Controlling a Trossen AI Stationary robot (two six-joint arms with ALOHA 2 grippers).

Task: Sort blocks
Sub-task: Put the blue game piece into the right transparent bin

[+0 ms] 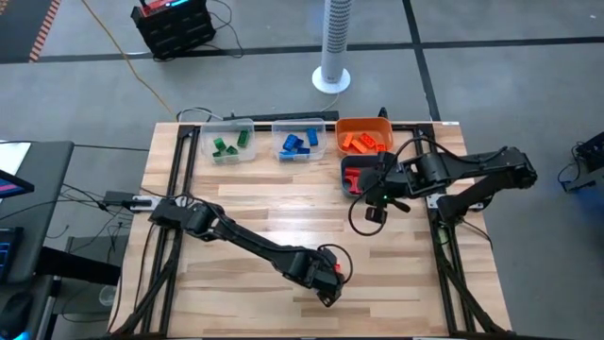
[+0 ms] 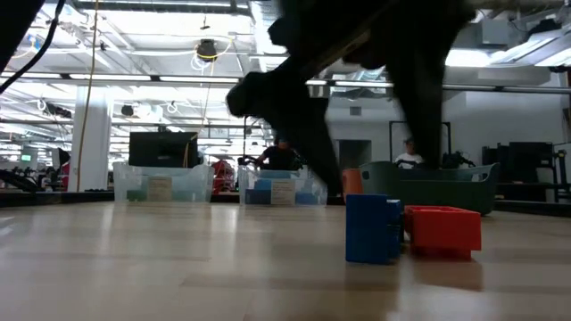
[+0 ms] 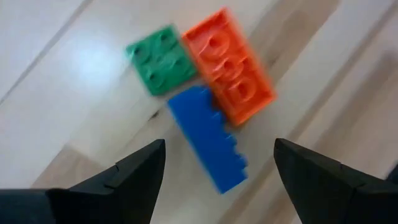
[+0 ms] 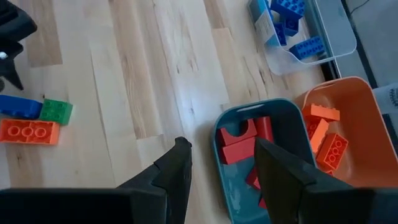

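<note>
Three loose blocks lie together near the table's near edge: a blue one (image 3: 208,137), a green one (image 3: 163,59) and an orange one (image 3: 229,65). My left gripper (image 3: 217,168) hangs open right above them, a finger on either side of the blue block (image 2: 373,227), touching nothing. My right gripper (image 4: 221,165) is open over the teal bin (image 4: 280,124), which holds red blocks (image 4: 239,146). The three loose blocks also show far off in the right wrist view: blue (image 4: 18,106), green (image 4: 57,112), orange (image 4: 30,132).
Along the table's far edge stand a clear bin with green blocks (image 1: 229,144), a clear bin with blue blocks (image 1: 300,144) and an orange bin with orange blocks (image 1: 363,137). The teal bin (image 1: 351,168) sits just nearer. Bare wood lies between the bins and the loose blocks.
</note>
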